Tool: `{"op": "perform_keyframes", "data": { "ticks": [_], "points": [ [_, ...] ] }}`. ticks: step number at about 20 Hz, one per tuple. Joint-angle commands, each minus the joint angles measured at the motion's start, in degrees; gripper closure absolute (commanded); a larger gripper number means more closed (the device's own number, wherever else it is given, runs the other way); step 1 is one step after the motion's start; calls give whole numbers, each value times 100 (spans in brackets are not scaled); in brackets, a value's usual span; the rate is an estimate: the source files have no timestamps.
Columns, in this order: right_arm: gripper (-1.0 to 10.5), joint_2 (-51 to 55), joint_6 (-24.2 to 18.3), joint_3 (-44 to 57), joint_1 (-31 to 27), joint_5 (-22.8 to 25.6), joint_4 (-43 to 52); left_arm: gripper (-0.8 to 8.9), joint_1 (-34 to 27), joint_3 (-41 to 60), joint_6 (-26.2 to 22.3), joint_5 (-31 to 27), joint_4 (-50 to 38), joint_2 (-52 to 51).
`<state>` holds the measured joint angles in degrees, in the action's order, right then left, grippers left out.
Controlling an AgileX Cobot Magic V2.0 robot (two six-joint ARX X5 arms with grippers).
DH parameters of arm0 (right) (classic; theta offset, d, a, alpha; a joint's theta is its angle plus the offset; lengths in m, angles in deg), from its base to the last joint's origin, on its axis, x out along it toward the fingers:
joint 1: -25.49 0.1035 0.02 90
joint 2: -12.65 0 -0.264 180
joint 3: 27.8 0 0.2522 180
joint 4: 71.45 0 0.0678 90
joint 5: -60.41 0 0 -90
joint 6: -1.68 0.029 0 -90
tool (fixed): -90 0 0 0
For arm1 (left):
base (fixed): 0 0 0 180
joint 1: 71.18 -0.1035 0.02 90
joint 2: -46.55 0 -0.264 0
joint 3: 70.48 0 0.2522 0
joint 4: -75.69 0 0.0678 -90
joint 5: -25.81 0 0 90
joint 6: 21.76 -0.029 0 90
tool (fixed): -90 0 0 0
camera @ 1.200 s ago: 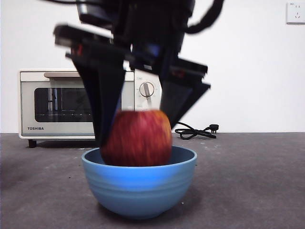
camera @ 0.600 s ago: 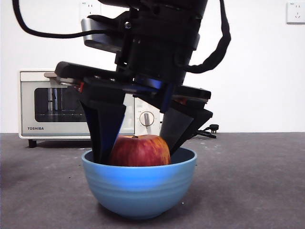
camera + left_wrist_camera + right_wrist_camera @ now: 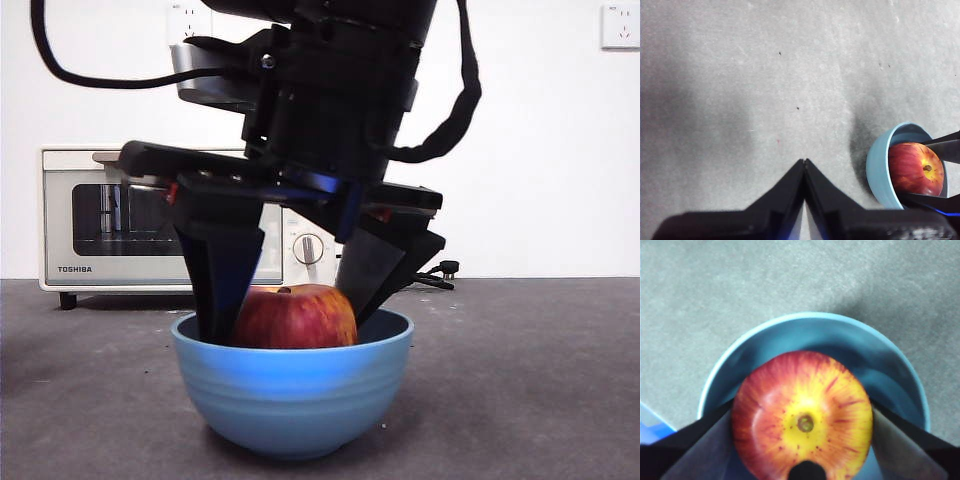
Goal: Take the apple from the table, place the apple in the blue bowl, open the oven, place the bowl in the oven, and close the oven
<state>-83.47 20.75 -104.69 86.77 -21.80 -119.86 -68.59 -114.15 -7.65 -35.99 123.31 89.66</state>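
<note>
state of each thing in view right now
apple: in the bowl, stem up, between the right gripper's jaws
blue bowl: upright on the table
oven: door closed
right gripper: lowered into the bowl, jaws around the apple
left gripper: shut, empty, above bare table

**What I can't see**

The bowl (image 3: pixel 290 395) wall hides the apple's (image 3: pixel 296 316) lower half from me. The right gripper (image 3: pixel 290 300) covers the oven's (image 3: pixel 110 215) door edge and upper knob. In the left wrist view the grippers cover part of the bowl.
</note>
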Motion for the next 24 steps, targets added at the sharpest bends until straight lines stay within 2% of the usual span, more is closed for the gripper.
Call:
{"op": "perform_keyframes", "data": {
  "ticks": [1,5,6,9,13,18,21,24],
  "points": [
    [719,-55,72,55,13,61,22,818,13,-9,-81,31,-7,2],
    [714,-55,96,55,13,146,-4,818,13,-9,-81,33,-4,2],
    [678,-55,101,55,13,188,-9,818,13,-9,-81,33,-4,2],
    [377,-55,98,55,15,188,-20,818,13,-9,-81,33,-7,2],
    [380,-42,96,-50,15,199,-151,818,13,-9,-70,33,-9,2],
    [388,251,90,-752,26,282,-804,818,13,-61,-9,31,-31,2],
    [560,756,92,-1064,26,428,-1147,818,9,-382,-11,33,-15,109],
    [840,1392,98,-1062,26,1102,-1456,818,9,-1067,-13,31,-7,439]
  ]
}}
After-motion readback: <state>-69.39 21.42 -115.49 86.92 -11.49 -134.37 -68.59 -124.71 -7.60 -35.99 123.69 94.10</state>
